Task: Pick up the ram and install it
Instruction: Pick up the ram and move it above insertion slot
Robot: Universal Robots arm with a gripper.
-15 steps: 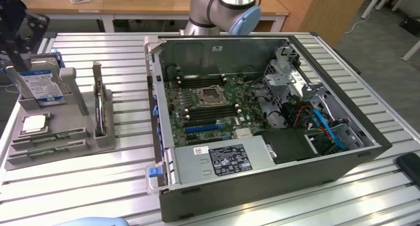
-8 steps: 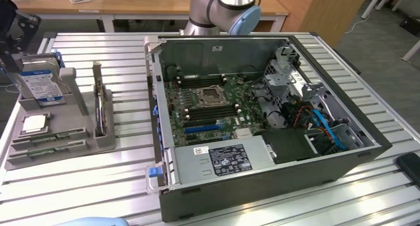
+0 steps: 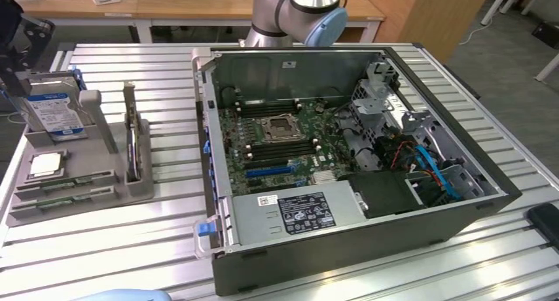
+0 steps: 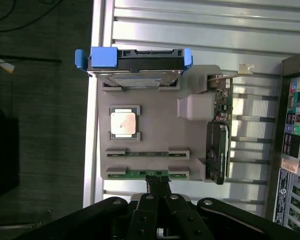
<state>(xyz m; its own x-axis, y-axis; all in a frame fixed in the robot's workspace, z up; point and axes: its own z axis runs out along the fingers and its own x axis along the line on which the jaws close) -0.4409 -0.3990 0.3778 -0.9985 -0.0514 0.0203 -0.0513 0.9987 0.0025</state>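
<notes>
Two green ram sticks (image 3: 65, 182) lie side by side in slots at the near end of a grey holder (image 3: 88, 196) on the exterior view's left. In the wrist view the same sticks (image 4: 147, 152) cross the holder (image 4: 155, 132), one just past the fingertips. My gripper (image 4: 157, 181) is shut with nothing between its fingers, and it hangs above the holder. In the exterior view the gripper (image 3: 16, 85) is the dark shape at the far left edge, above the hard drive.
The holder also carries a blue-bracketed hard drive (image 3: 54, 111), a silver processor (image 3: 46, 163) and an upright expansion card (image 3: 131, 144). An open computer case (image 3: 349, 150) with its motherboard (image 3: 279, 137) lies on the slatted table (image 3: 157, 242). The arm's base (image 3: 297, 13) stands behind it.
</notes>
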